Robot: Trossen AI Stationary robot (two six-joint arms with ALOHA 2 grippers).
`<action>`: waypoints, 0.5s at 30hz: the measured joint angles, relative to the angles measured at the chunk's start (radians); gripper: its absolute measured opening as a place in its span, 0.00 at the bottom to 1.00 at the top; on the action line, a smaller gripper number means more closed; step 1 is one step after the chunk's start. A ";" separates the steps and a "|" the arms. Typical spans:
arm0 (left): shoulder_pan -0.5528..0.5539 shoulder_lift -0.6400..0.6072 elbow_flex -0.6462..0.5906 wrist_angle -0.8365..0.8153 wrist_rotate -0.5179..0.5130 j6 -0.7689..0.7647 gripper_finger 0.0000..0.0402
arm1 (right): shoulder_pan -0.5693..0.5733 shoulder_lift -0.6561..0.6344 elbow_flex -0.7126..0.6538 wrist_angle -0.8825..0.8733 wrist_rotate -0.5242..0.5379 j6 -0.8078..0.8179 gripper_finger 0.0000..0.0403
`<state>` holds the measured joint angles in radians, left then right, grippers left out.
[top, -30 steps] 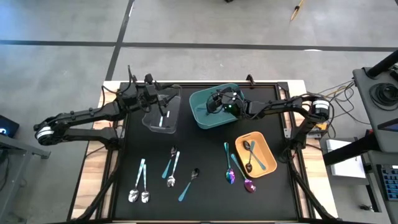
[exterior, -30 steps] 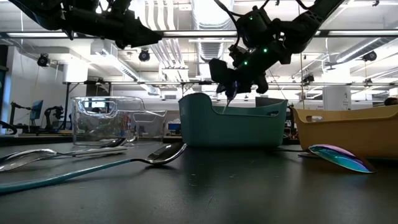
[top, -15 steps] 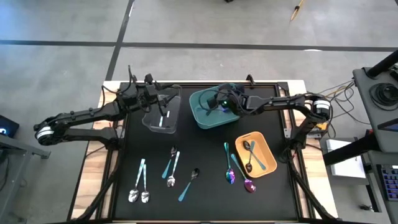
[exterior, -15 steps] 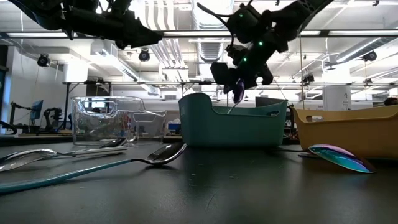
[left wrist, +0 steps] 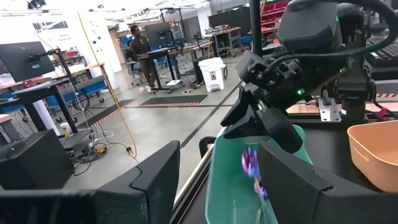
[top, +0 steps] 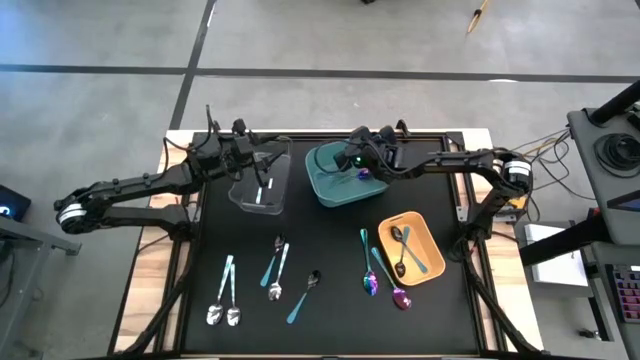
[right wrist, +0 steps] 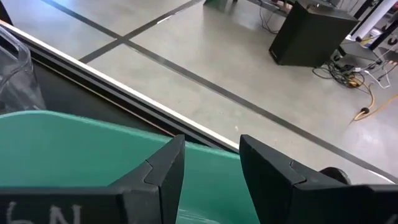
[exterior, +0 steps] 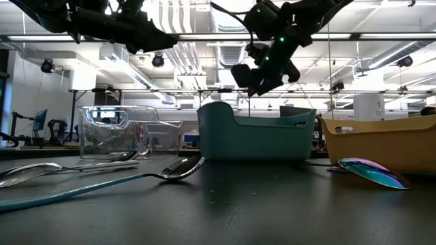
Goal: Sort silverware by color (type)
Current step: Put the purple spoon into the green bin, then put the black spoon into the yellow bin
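Observation:
My right gripper [top: 352, 162] hangs open over the teal bin [top: 325, 188]; its own view shows nothing between the fingers [right wrist: 211, 168]. An iridescent purple-blue spoon [left wrist: 252, 167] is blurred in mid-air just below that gripper, over the bin's inside [top: 362, 173]. My left gripper [top: 262, 158] waits open above the clear bin [top: 258, 195], which holds silver pieces. On the black mat lie silver spoons [top: 222, 303], teal-handled dark ones [top: 303, 297] and two iridescent ones [top: 369, 277].
The orange bin [top: 428, 222] at the table's right holds dark spoons with teal handles [top: 402, 248]. The clear and teal bins stand along the far half of the mat; loose utensils are spread along the near half. In the low view a spoon [exterior: 178, 168] lies close to the camera.
The right gripper has risen a little above the teal bin and drawn slightly toward the far edge. It has let go of the purple-blue spoon it was carrying, and the spoon drops away from the fingers into the bin. The left arm has kept still.

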<state>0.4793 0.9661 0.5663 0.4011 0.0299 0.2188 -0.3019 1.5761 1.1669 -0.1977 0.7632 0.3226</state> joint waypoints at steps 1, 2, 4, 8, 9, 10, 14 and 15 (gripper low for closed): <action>0.000 0.000 0.000 0.000 0.000 0.000 0.49 | 0.000 0.000 0.006 -0.008 0.001 0.000 0.36; 0.000 0.000 0.000 0.000 0.000 0.000 0.49 | 0.000 0.000 0.010 -0.010 0.005 -0.001 0.36; 0.000 0.000 0.000 0.000 0.000 0.000 0.49 | 0.000 0.000 0.021 -0.009 0.016 -0.023 0.36; 0.000 0.000 0.000 0.003 0.006 -0.016 0.49 | 0.000 0.000 0.057 -0.009 0.012 -0.048 0.36; 0.000 0.000 0.000 0.007 0.011 -0.018 0.49 | 0.000 0.000 0.067 -0.008 -0.006 -0.059 0.36; -0.001 0.000 0.000 0.010 0.014 -0.021 0.49 | 0.000 0.000 0.079 -0.009 -0.038 -0.084 0.36; -0.008 -0.002 0.000 0.003 0.016 -0.069 0.49 | 0.016 0.000 0.126 -0.013 -0.170 -0.162 0.36; -0.013 -0.003 0.001 -0.002 0.016 -0.084 0.49 | 0.025 -0.001 0.137 -0.014 -0.188 -0.171 0.36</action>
<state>0.4662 0.9627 0.5677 0.3987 0.0464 0.1343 -0.2769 1.5746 1.3039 -0.2115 0.5748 0.1517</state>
